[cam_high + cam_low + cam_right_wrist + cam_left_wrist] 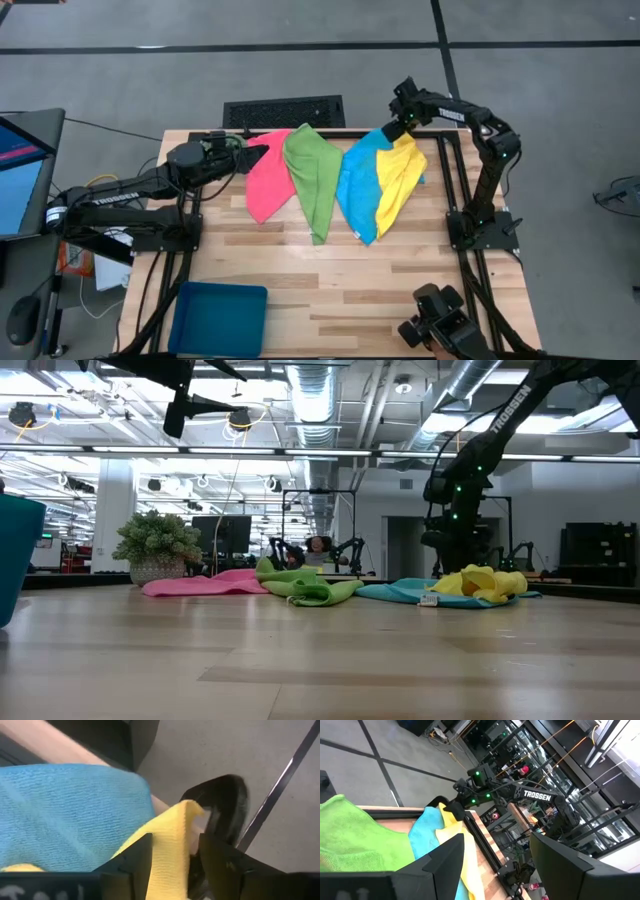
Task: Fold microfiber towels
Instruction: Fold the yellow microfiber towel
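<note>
Note that the right gripper (392,131), jaws apart astride the yellow towel's (398,178) far corner, is the nearer arm; the towel's long axis runs from there toward the near edge, overlapping the blue towel (356,185).

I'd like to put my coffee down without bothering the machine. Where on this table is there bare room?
The near half is mostly bare wood: the wide stretch between the cloths and the front edge, right of the blue tray. The far edge is crowded: pink, green, blue and yellow cloths lie side by side, with the left arm's jaws and right arm's jaws there.
</note>
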